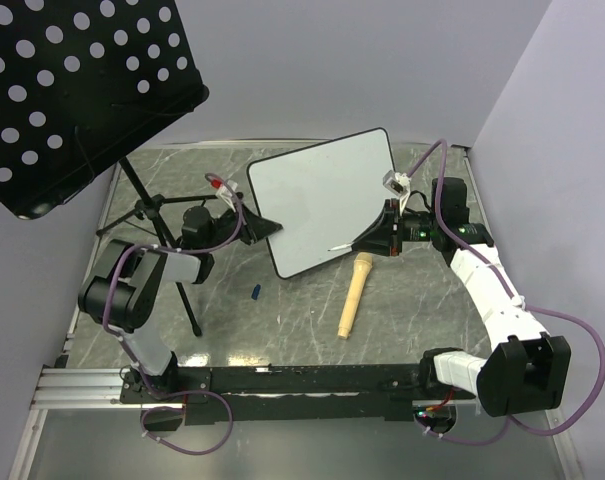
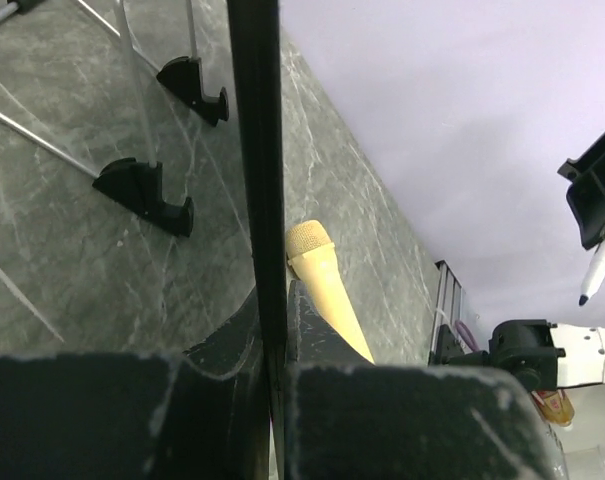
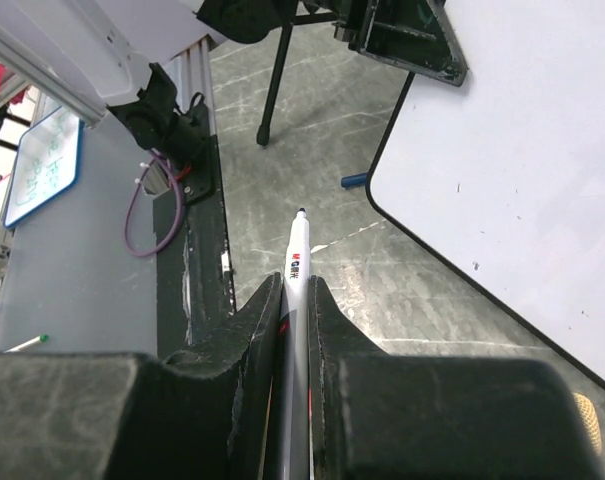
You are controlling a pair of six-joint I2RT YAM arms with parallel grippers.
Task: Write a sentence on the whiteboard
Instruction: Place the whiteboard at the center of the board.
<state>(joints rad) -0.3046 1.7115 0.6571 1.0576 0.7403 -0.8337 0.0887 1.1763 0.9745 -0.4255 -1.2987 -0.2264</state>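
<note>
Right claw (image 3: 295,292) pinching marker (image 3: 298,245), near whiteboard (image 3: 522,170)

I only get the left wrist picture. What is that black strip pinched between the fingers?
Observer: The rim of the whiteboard. From above, the left gripper grips it by its left edge.
Visitor: Is anything written on it?
Observer: No, the top view shows its white face with no writing.
Visitor: And that pen at the right?
Observer: It's a marker, clamped between the fingers of the right gripper, with its tip near the board's lower edge.
</note>
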